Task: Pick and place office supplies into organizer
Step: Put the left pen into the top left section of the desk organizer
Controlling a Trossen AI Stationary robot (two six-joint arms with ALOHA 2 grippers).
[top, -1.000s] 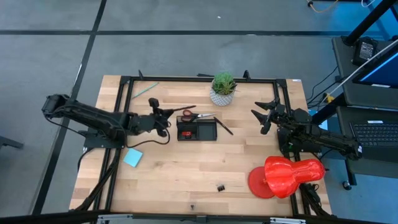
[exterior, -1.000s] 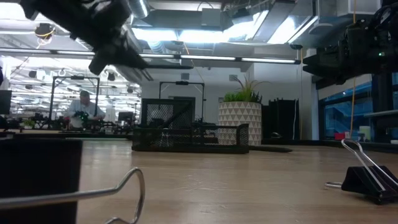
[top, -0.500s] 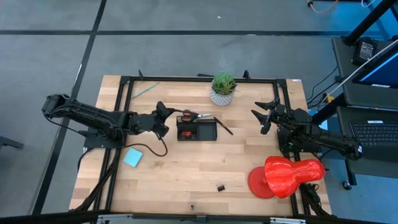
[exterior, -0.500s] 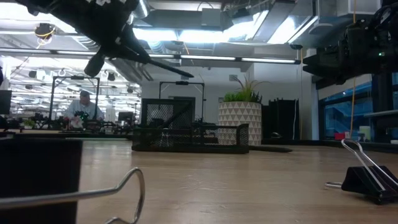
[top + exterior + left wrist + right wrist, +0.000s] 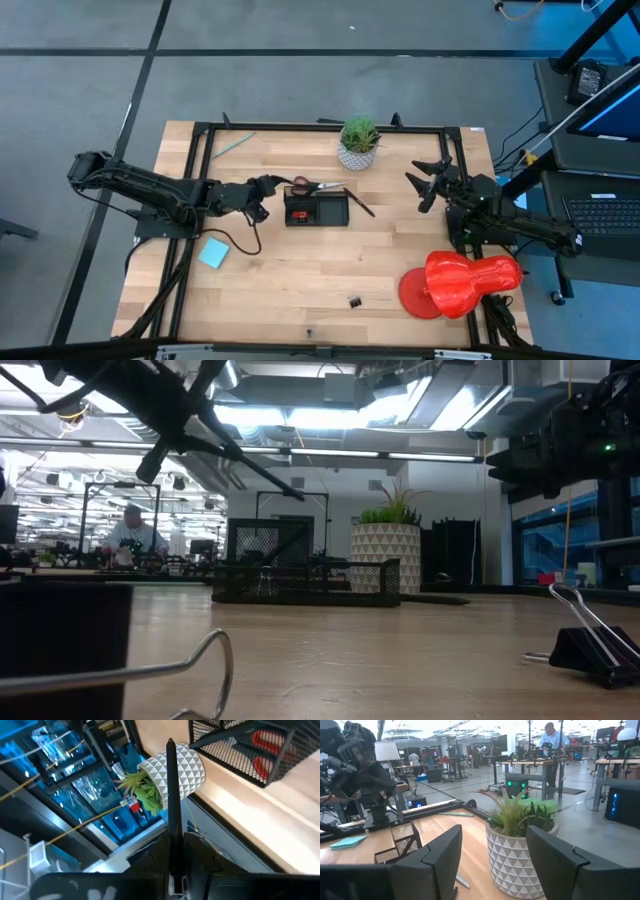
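High view: no readable writing or labels anywhere. Light wood worktop (image 5: 300,260) with a black frame, on grey floor. Left gripper (image 5: 268,184) sits just left of the black mesh organizer (image 5: 316,210), jaws clenched on a thin dark pen (image 5: 172,805) that sticks out toward the potted plant (image 5: 359,142). Red-handled scissors (image 5: 303,184) lie at the organizer's far edge; another pen (image 5: 360,204) is off its right end. Blue notepad (image 5: 213,253) near the left edge, green pencil (image 5: 232,144) at the far left, small black clip (image 5: 354,300) near the front. Right gripper (image 5: 432,183) hangs at the right side, jaws released, holding nothing. Red plastic object (image 5: 458,282) front right. Low view shows an open workshop with ceiling lights and a person (image 5: 131,536) at a far desk.
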